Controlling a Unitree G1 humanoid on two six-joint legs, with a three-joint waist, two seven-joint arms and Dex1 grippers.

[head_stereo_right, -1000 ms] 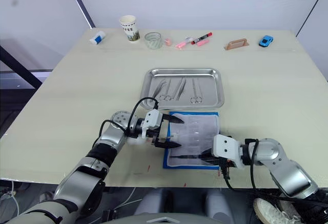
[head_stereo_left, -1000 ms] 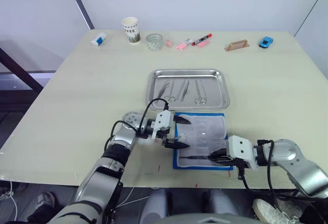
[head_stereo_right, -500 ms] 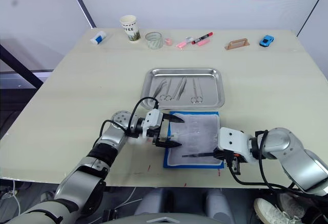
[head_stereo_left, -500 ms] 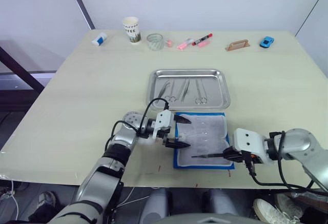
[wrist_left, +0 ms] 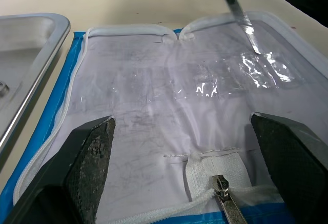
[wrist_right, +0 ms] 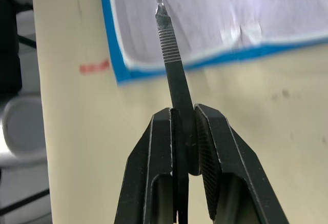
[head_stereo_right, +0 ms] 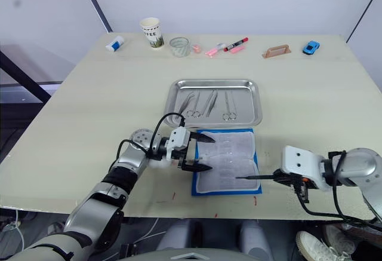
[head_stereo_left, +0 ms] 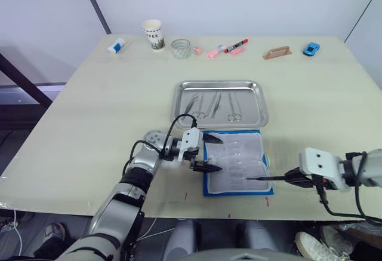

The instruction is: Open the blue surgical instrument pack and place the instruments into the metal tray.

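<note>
Lying open on the table (head_stereo_left: 89, 129), the blue surgical instrument pack (head_stereo_left: 236, 161) shows its pale lining face up, just at the 6 o'clock side of the metal tray (head_stereo_left: 219, 86). Several silvery instruments (head_stereo_left: 213, 104) rest side by side inside the tray, tweezers and ring-handled pieces, running roughly from 12 to 6 o'clock.

The right gripper (head_stereo_left: 289, 177) is off the pack's 3 o'clock edge near its near corner, its jaws clenched on a slim dark-handled instrument (head_stereo_left: 259, 178) that sticks out level toward 9 o'clock, the tip over the pack's lining. In the right wrist view the two fingers (wrist_right: 212, 147) pinch the ribbed handle between them, with the point over the pack's white lining.

The left gripper (head_stereo_left: 210, 152) sits at the pack's 9 o'clock edge, jaws released and spread wide over the lining, holding nothing. The left wrist view shows its pads (wrist_left: 92, 152) apart above the white lining, a zipper pull (wrist_left: 224, 203) between them near the edge, and the other arm's instrument tip reaching in from the far side.

Along the table's far edge, at 12 o'clock from the tray, stand a paper cup (head_stereo_left: 153, 34), a glass (head_stereo_left: 180, 48), pink and red markers (head_stereo_left: 230, 48), a wooden block (head_stereo_left: 276, 52) and a blue toy car (head_stereo_left: 310, 48).
</note>
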